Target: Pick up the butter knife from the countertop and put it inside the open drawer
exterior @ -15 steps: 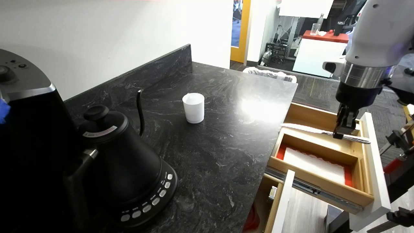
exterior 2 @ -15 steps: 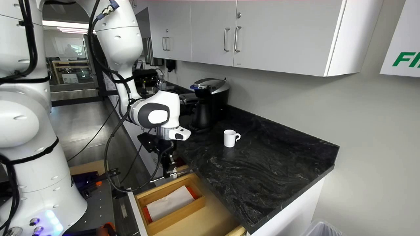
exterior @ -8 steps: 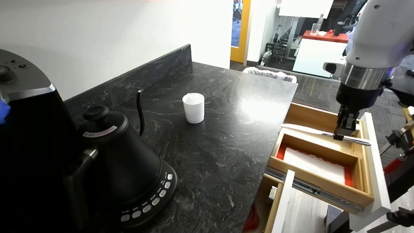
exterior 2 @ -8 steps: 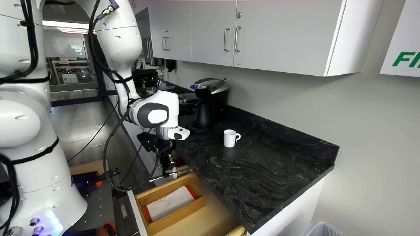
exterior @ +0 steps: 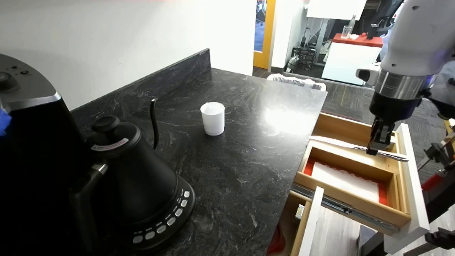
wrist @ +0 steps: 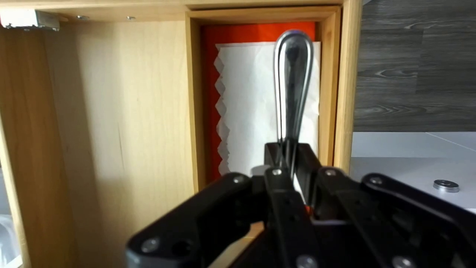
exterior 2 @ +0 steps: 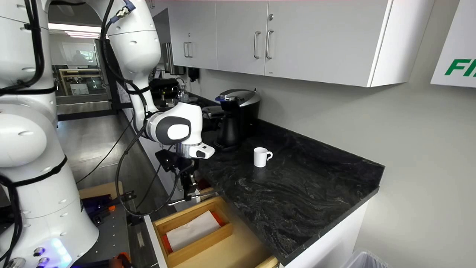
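The butter knife, a slim silvery utensil, shows in both exterior views [exterior: 332, 142] [exterior 2: 177, 202] and its handle in the wrist view [wrist: 293, 82]. My gripper [exterior: 374, 149] is shut on it near its middle; the fingertips also show in an exterior view [exterior 2: 187, 198] and the wrist view [wrist: 288, 150]. The knife lies roughly level above the open drawer [exterior: 401, 142], also seen in the wrist view [wrist: 148, 111] and an exterior view [exterior 2: 227, 255]. In the wrist view the handle is over the inner box with a white sheet. The countertop [exterior: 245, 199] [exterior 2: 316, 208] is beside the drawer.
A white cup [exterior: 213, 119] [exterior 2: 260, 157] and a black kettle [exterior: 138, 181] [exterior 2: 228, 130] stand on the countertop. The inner box [wrist: 191, 111] has raised wooden walls. A lower drawer [exterior: 312, 220] is also partly open beside the open drawer.
My gripper and the knife have moved only very slightly over the drawer. The gripper stays shut on the knife. Nothing else has moved.
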Controlling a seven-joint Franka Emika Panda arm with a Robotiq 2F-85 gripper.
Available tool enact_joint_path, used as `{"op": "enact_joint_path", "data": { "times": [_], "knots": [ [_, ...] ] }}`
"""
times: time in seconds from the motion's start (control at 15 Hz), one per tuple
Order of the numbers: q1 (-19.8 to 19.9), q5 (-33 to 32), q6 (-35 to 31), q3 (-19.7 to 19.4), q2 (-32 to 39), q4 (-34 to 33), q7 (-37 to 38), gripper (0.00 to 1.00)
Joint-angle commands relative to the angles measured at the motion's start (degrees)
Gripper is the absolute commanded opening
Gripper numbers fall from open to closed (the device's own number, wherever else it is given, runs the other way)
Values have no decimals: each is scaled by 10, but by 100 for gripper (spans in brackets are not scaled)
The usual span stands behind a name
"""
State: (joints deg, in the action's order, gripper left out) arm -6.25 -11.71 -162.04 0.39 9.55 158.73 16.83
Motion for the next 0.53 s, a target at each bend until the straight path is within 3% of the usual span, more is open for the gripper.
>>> {"op": "enact_joint_path", "data": {
  "times": [0.0, 0.07, 0.13, 0.2, 0.47],
  "knots": [
    [-13, 5, -13, -8, -8, 11, 19, 6],
    [-14, 7, -16, -7, -7, 11, 22, 6],
    [-14, 10, -18, -6, -7, 11, 22, 19],
    [-14, 11, -20, -5, -6, 11, 20, 40],
    [-14, 16, -21, -4, -4, 11, 18, 64]
  ]
}}
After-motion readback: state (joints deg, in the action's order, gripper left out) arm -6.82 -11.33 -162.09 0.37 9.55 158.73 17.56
